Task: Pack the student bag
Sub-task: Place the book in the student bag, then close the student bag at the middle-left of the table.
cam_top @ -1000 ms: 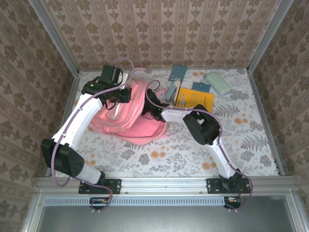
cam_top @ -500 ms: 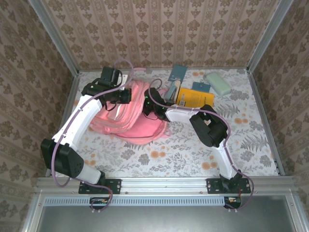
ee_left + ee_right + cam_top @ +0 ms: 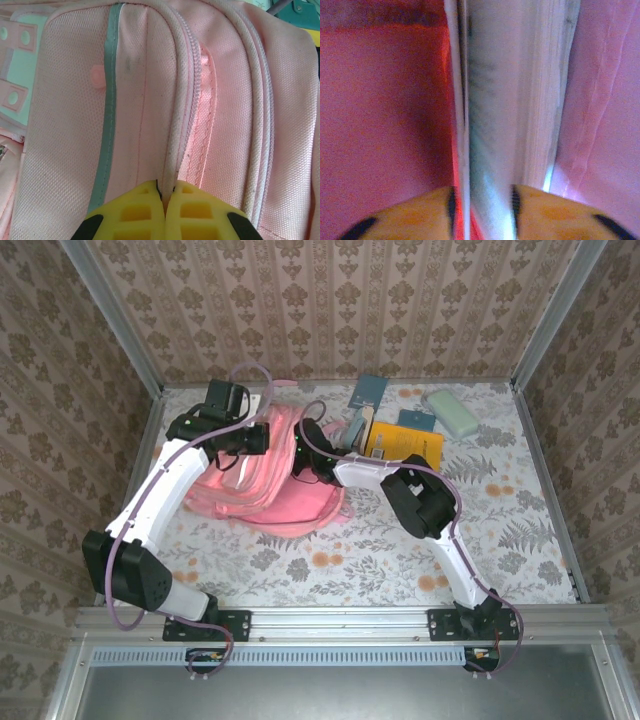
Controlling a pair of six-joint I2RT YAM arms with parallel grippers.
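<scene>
Here, the left gripper (image 3: 165, 189) pinched a zipper seam of the pink backpack (image 3: 65, 125); the right gripper (image 3: 482, 194) clamped a book (image 3: 495, 100) inside it.

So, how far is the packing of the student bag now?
Done: the student bag lies open, left fingers pinching its edge. In hand: a book sits between the right fingers inside the bag. Left: the yellow book, green case and blue booklet wait on the table.

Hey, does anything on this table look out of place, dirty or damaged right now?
Only small things. A faint dark smudge marks the student bag beside its pale stripe, and the bag lies slumped and rumpled on the table. Nothing looks spilled or torn.
</scene>
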